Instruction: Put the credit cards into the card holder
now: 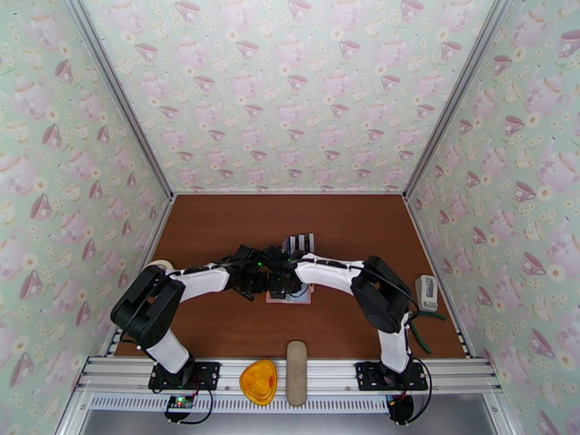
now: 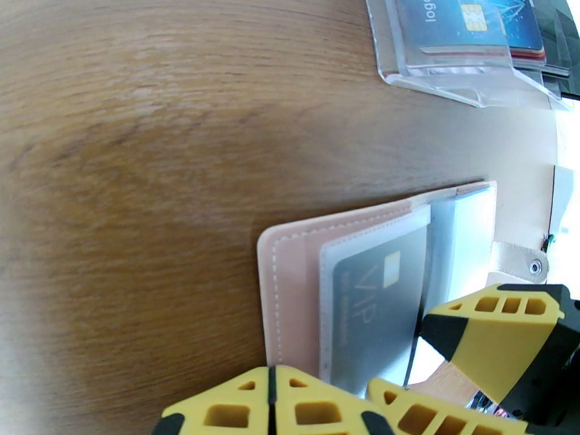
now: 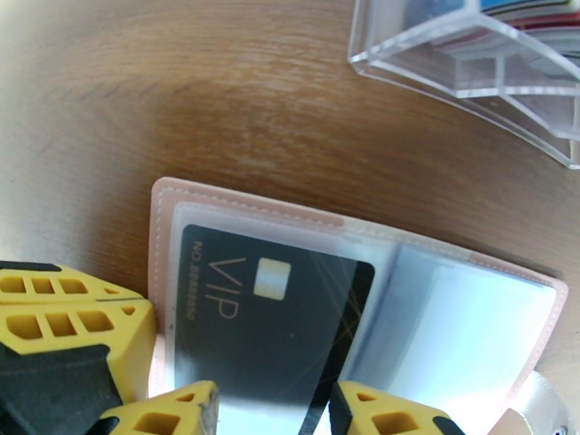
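The pale pink card holder (image 1: 290, 297) lies open on the brown table, its sleeves (image 2: 290, 284) (image 3: 163, 212) facing up. A black VIP card (image 2: 373, 306) (image 3: 268, 313) sits inside its left translucent sleeve. My left gripper (image 2: 272, 407) (image 3: 80, 302) is shut, its fingers together at the holder's left edge. My right gripper (image 3: 275, 418) (image 1: 286, 280) stands open over the holder's near side, a thin dark edge rising between its fingers. More credit cards (image 2: 449, 19) (image 3: 522, 5), blue and dark, stand in the clear rack (image 1: 299, 243) just beyond.
The holder's snap tab (image 2: 522, 262) sticks out on its right. An orange triangular piece (image 1: 259, 380) and a long beige oval case (image 1: 296, 373) lie at the near edge. A white device (image 1: 427, 291) and green-handled pliers (image 1: 424, 328) lie at the right.
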Available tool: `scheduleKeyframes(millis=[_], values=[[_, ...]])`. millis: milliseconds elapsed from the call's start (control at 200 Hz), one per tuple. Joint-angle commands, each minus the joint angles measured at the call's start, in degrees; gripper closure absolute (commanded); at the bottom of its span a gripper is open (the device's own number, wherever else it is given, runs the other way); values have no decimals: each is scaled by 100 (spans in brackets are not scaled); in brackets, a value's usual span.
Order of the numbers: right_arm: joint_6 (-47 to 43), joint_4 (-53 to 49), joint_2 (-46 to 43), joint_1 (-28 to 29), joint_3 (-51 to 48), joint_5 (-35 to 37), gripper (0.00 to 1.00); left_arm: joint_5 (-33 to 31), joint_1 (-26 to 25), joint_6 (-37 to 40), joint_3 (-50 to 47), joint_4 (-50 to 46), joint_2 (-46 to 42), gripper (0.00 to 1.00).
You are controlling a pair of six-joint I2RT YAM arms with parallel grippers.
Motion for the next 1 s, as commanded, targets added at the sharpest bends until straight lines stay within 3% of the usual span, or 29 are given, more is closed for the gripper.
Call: scheduleKeyframes(millis=[0, 331, 436, 591, 992], values=[[5, 153, 72, 80, 116, -200, 54, -212, -15, -2, -273, -317, 389, 92], [23, 154, -403, 63, -172, 73, 53, -289, 179, 134, -161, -531, 229, 91], [9, 238, -673, 34, -350, 125, 51, -310, 237, 223, -2, -718, 135, 86], [-39, 465, -1071, -104, -689, 67, 50, -360, 268, 286, 248, -906, 31, 74], [-666, 1402, -1894, -766, -1768, -488, 49, -184, 49, 233, 304, -1086, -738, 72]])
